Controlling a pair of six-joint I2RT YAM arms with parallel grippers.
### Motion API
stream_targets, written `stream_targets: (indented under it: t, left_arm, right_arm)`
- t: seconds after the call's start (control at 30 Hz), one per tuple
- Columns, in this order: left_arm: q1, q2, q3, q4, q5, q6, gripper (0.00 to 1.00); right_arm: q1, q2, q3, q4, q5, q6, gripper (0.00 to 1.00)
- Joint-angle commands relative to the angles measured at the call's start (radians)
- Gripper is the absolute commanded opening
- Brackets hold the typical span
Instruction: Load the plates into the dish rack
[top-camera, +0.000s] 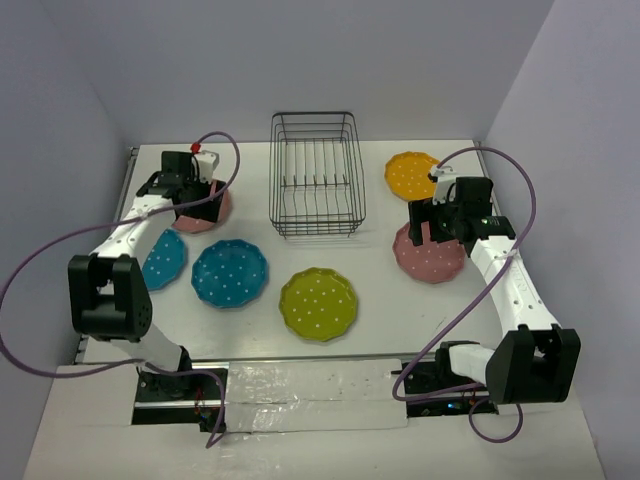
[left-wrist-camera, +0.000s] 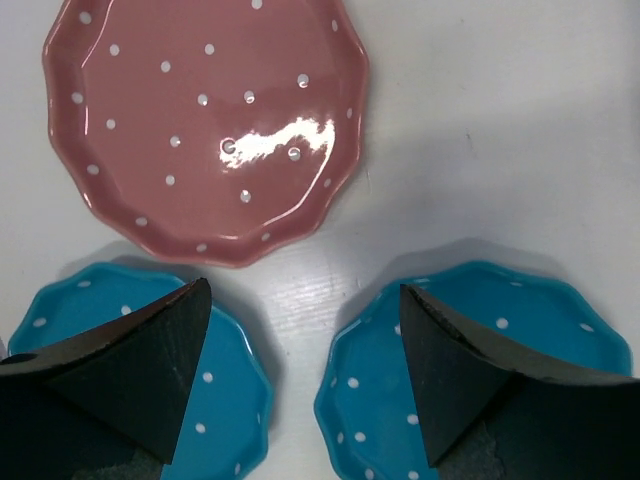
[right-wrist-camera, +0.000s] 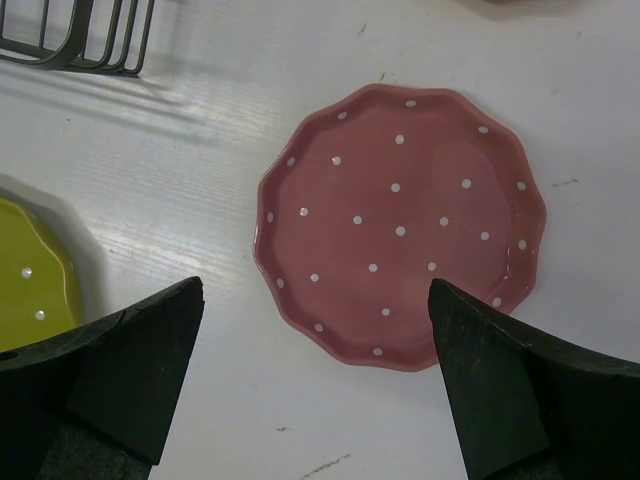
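The black wire dish rack (top-camera: 315, 185) stands at the back centre with no plates in it. Six dotted plates lie flat on the table: a pink one (top-camera: 200, 225) at the left, two teal ones (top-camera: 165, 262) (top-camera: 230, 273), a yellow-green one (top-camera: 318, 303), an orange-yellow one (top-camera: 412, 175) and a second pink one (top-camera: 430, 260) at the right. My left gripper (top-camera: 195, 198) hovers open over the left pink plate (left-wrist-camera: 205, 120); both teal plates (left-wrist-camera: 230, 400) (left-wrist-camera: 380, 400) show under its fingers. My right gripper (top-camera: 440, 215) hovers open above the right pink plate (right-wrist-camera: 400, 225).
White walls close the table on the left, back and right. A corner of the rack (right-wrist-camera: 80, 40) and the yellow-green plate's edge (right-wrist-camera: 35, 270) show in the right wrist view. Purple cables loop off both arms.
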Motion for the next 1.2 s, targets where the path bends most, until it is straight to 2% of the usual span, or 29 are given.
stream_targets:
  t: [0.0, 0.13, 0.6, 0.7, 0.83, 1.17]
  left_arm:
    - [-0.008, 0.058, 0.074, -0.032, -0.034, 0.054, 0.84]
    - [-0.008, 0.135, 0.112, -0.029, -0.017, 0.071, 0.77]
    - [-0.039, 0.339, 0.192, -0.020, 0.030, 0.134, 0.60]
    - [-0.040, 0.389, 0.246, -0.027, 0.058, 0.143, 0.52]
    - [-0.042, 0.438, 0.290, -0.032, 0.072, 0.139, 0.46]
    - [-0.052, 0.497, 0.312, -0.004, 0.061, 0.131, 0.43]
  right_arm:
    - [0.006, 0.008, 0.007, 0.012, 0.002, 0.003, 1.00]
    - [0.006, 0.024, 0.006, 0.009, -0.004, 0.003, 1.00]
    - [0.006, 0.058, 0.008, 0.012, -0.001, -0.004, 1.00]
    - [0.006, 0.067, 0.010, 0.012, -0.003, -0.003, 1.00]
    - [0.006, 0.069, 0.005, 0.015, -0.003, -0.006, 1.00]
    - [0.006, 0.084, 0.008, 0.019, -0.006, -0.009, 1.00]
